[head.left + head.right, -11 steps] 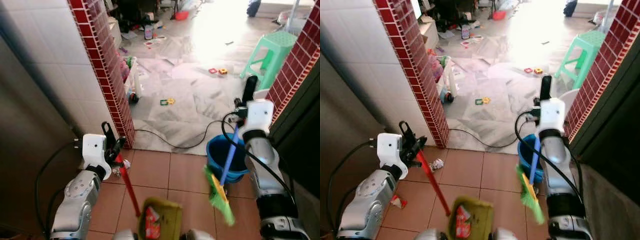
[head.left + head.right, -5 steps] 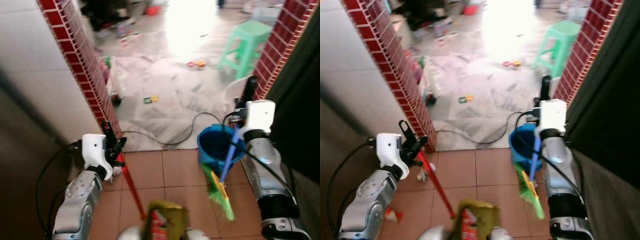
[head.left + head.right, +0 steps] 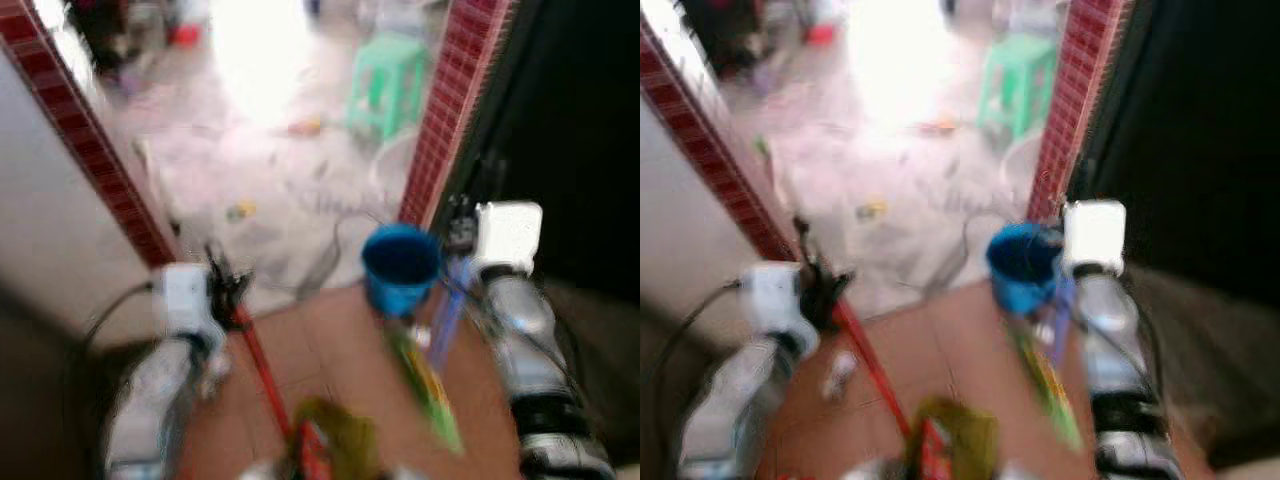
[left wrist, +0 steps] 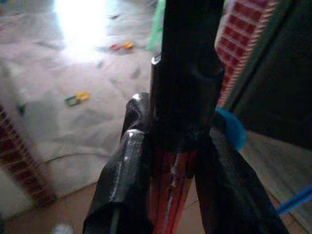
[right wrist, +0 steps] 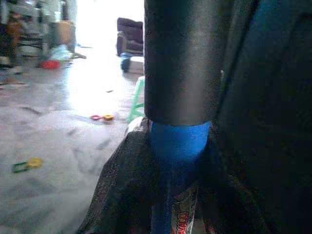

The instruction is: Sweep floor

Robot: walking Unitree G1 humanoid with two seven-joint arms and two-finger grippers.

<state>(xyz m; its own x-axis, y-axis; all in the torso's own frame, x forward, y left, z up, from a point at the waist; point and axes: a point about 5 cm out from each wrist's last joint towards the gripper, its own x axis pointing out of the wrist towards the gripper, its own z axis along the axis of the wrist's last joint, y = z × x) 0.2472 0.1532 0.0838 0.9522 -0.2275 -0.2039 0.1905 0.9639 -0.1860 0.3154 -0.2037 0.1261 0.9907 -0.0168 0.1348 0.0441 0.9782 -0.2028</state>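
The head views are blurred. My left gripper (image 3: pixel 226 292) is shut on the red handle (image 3: pixel 262 372) of a yellow-green dustpan (image 3: pixel 336 448), which hangs low at the bottom centre with red litter in it. In the left wrist view the red handle (image 4: pixel 173 187) sits clamped between the black fingers (image 4: pixel 122 178). My right gripper (image 3: pixel 466 222) is shut on the blue broom handle (image 3: pixel 444 318); the green bristles (image 3: pixel 430 388) hang over the brown tiles. In the right wrist view the blue handle (image 5: pixel 178 146) is pinched between the fingers (image 5: pixel 122 190).
A blue bucket (image 3: pixel 400 266) stands by the doorway's right red-brick pillar (image 3: pixel 456 95). Another red-brick pillar (image 3: pixel 85 135) is on the left. Beyond lie a grey floor with small toys (image 3: pixel 240 210), a cable and a green stool (image 3: pixel 386 80). A dark surface (image 3: pixel 575 150) fills the right.
The camera has swung, shifting the whole scene left and blurring it; the bucket now sits nearer the centre. Both grippers keep hold of their handles.
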